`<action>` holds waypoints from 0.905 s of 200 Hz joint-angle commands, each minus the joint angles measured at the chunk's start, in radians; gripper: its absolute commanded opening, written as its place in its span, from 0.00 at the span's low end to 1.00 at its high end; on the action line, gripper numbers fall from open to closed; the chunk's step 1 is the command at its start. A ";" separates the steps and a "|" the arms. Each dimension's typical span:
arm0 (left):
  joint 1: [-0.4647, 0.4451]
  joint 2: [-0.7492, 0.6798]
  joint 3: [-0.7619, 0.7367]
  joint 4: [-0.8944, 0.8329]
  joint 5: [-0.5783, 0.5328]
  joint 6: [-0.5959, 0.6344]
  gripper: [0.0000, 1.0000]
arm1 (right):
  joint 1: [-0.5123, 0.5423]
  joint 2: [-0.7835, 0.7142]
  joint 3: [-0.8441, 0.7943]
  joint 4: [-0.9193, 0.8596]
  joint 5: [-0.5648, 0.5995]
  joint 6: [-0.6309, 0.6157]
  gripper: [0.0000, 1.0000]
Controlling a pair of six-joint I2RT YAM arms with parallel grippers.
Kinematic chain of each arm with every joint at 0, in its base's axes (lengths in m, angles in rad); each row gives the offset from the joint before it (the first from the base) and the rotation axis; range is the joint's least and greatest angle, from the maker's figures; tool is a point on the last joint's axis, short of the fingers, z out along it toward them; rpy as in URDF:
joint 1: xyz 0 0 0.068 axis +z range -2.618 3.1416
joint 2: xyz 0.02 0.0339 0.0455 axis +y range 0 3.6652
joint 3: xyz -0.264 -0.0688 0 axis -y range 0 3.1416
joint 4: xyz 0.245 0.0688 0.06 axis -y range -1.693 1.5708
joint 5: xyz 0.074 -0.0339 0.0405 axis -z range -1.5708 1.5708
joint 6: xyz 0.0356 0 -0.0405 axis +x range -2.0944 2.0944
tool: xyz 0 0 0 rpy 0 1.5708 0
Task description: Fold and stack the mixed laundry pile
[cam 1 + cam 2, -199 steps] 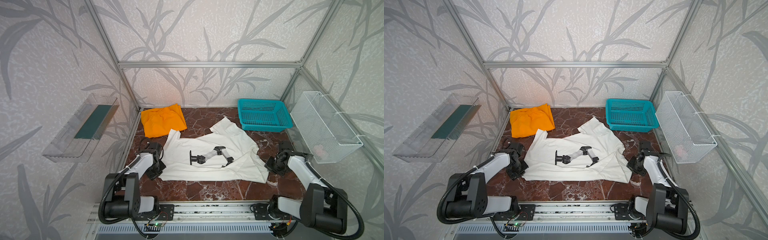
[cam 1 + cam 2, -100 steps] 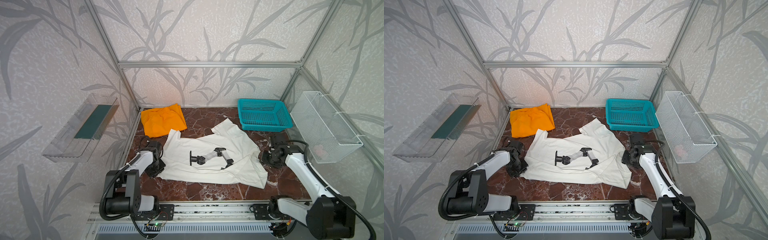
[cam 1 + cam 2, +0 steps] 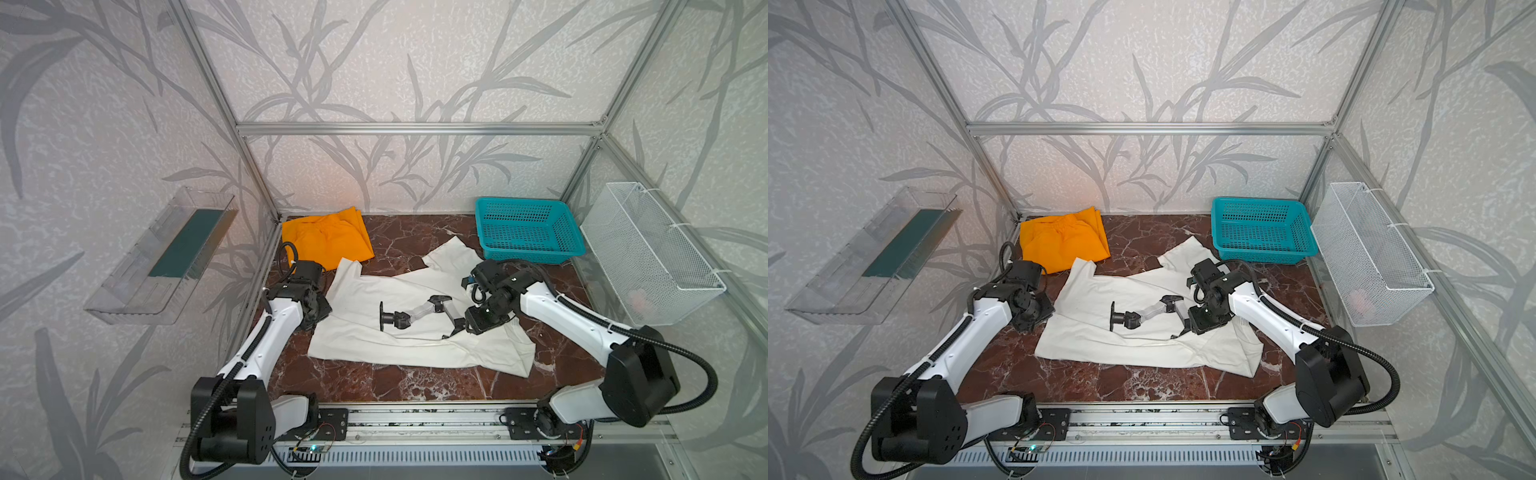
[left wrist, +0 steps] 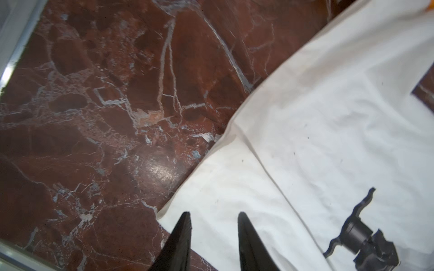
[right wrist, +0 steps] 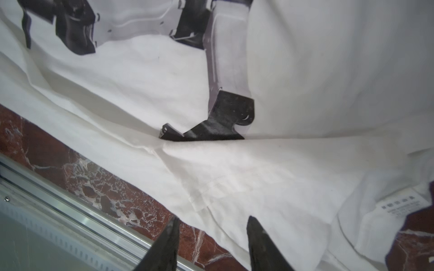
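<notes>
Left gripper [image 4: 214,213] stands with its jaws partly apart and nothing between them, hovering at the left edge of the white shirt [image 3: 361,332]. In the left wrist view both fingertips are over the cloth; whether either touches I cannot tell. The right gripper [image 5: 213,218] is also parted and holds nothing, poised over the shirt's right part, close to the end of the printed graphic [image 3: 415,311].

The shirt lies spread in the middle of the desk, print side up, its long axis running left to right and slanting a little toward the front at its right end. Two flaps of it point toward the back wall, one at the left and one nearer the teal basket [image 3: 532,249]. The right end is rumpled and doubled over itself, and a sewn label [image 5: 397,206] shows there in the right wrist view. The graphic runs along the same left-right line.

The orange trousers [image 3: 328,241] lie folded flat in the back left corner, just beside the shirt's left flap. The basket sits in the back right corner.
</notes>
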 commanded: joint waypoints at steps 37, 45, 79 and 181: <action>-0.066 0.024 -0.224 0.127 0.095 -0.125 0.20 | 0.069 0.037 -0.019 -0.020 -0.058 -0.050 0.43; -0.066 0.026 -0.227 0.122 0.081 -0.127 0.19 | 0.074 0.054 -0.025 -0.015 -0.054 -0.040 0.41; -0.065 0.053 -0.217 0.096 0.031 -0.126 0.16 | 0.102 0.113 -0.041 0.003 -0.016 -0.011 0.41; -0.065 0.108 -0.246 0.131 0.024 -0.140 0.13 | 0.148 0.205 -0.044 0.032 0.107 0.032 0.25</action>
